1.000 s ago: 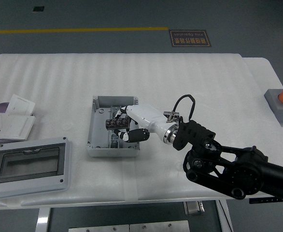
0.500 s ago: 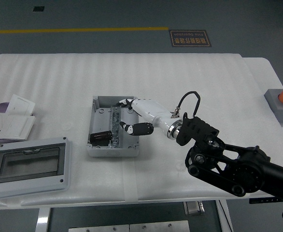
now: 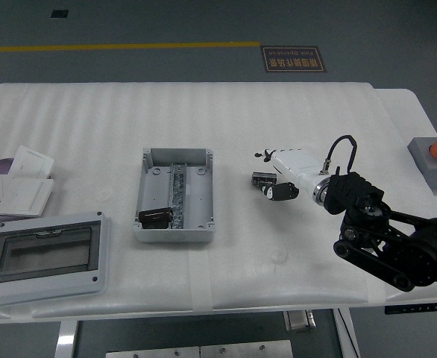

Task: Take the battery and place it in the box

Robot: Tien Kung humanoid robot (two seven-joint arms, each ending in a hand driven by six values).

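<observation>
— What is seen at the left of the white padded table (image 3: pixel 92 119)?

— A grey lid with a clear window (image 3: pixel 45 255) is laid near the front edge. Next, the open grey plastic box (image 3: pixel 175 193) is found, and the small black block-shaped battery (image 3: pixel 156 216) is lain in its near-left corner.

— How is the battery judged to handle?

— It is judged light, rigid and flat-sided, so rolling is unlikely; it is best pinched across its middle.

— And the right hand (image 3: pixel 277 176)?

— It is held well right of the box, fingers loosely curled, nothing grasped.
</observation>
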